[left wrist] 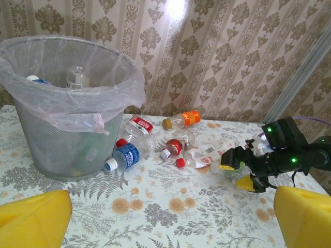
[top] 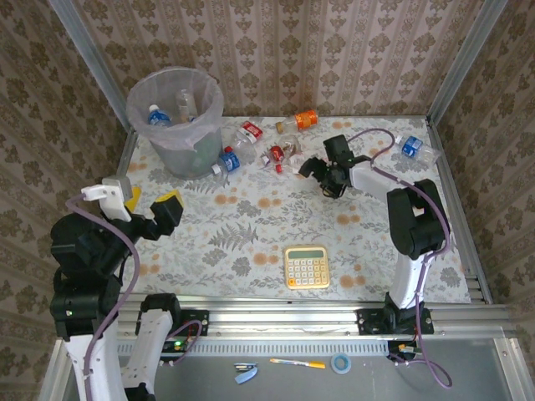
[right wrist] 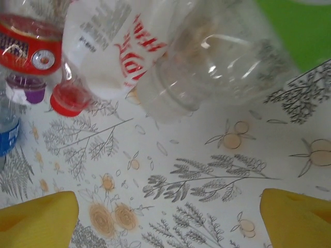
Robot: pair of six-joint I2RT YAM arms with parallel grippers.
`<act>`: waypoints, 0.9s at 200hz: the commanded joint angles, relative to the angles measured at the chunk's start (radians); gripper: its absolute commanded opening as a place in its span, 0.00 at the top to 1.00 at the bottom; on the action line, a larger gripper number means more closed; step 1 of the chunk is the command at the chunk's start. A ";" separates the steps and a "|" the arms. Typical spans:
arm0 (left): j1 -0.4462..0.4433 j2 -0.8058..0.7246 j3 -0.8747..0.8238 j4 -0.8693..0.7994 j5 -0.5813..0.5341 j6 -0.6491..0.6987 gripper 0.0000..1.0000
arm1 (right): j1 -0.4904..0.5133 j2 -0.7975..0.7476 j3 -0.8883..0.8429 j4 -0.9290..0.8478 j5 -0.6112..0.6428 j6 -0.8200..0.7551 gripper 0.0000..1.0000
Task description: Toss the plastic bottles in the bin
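Plastic bottles (top: 276,154) lie just ahead of the wide-open right tool (top: 320,178) on its outstretched arm; left tool (top: 150,199) equally wide.

so the bin (top: 171,154) sits in the far left corner of the table (top: 251,225), with a couple of bottles (top: 157,114) inside it; a bunch more bottles (top: 276,153) lie along the far edge just right of it; one stray bottle (top: 415,148) is near the far right corner; the calculator (top: 307,266) sits by the near edge, roughly mid-way
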 commanded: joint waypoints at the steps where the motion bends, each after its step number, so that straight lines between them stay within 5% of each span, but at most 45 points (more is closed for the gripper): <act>1: -0.001 -0.001 0.000 0.010 -0.020 0.012 0.00 | -0.041 -0.044 -0.030 -0.010 0.058 0.038 0.07; 180: -0.001 0.034 0.027 -0.002 -0.035 0.006 0.00 | -0.184 0.145 0.153 -0.050 0.026 0.056 0.07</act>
